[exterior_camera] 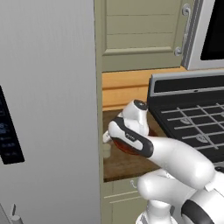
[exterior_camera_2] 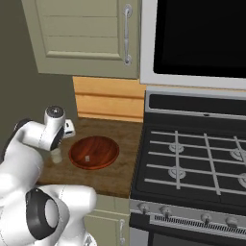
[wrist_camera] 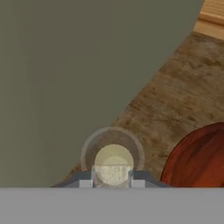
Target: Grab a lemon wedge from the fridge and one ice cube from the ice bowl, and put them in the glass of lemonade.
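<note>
Glass of lemonade (wrist_camera: pixel 113 153) under gripper (wrist_camera: pixel 112 183) looked translucent; ice bowl (wrist_camera: pixel 199 159) beside it glossy reddish-brown; countertop (wrist_camera: pixel 175 105) matt grained wood.

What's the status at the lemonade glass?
Gripper directly above glass of lemonade, jaws holding a pale ice cube. Ice bowl beside it, one cube left. Nothing in the way.

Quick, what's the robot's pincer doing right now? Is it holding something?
Pincer: over the glass of lemonade, with a pale thing between the fingertips; cannot tell if it is gripped or what it is.
</note>
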You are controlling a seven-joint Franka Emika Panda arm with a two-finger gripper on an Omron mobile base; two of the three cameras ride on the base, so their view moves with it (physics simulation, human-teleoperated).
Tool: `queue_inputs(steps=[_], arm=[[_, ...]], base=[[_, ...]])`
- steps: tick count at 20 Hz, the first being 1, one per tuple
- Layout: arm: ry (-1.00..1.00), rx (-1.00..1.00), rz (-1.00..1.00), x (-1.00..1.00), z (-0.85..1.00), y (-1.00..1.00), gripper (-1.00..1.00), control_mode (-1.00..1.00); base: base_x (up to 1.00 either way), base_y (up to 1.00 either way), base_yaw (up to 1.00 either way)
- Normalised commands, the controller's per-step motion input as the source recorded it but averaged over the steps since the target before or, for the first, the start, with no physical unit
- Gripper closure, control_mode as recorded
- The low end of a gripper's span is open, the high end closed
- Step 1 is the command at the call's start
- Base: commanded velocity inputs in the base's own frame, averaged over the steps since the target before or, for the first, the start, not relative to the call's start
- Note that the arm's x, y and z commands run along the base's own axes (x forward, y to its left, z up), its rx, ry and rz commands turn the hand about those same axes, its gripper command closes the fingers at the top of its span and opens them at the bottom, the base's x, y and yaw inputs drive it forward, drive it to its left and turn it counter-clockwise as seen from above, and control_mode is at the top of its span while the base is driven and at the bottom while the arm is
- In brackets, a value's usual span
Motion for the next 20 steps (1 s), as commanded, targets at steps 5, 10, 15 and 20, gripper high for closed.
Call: queue_inputs(steps=[5,10,15,20], arm=[[0.00,0.00,0.11,0.04,0.00,0.00,1.00,-1.00],[0.01,0.00,0.16,0.19,0.00,0.00,1.00,-1.00],[0.00,0.00,0.09,0.12,0.00,-0.01,1.00,-1.00],[0.00,0.00,0.01,0.00,0.00,0.08,1.00,-1.00]], base=[[0.00,0.00,0.00],[0.00,0.00,0.00],[0.00,0.00,0.00],[0.00,0.00,0.00]])
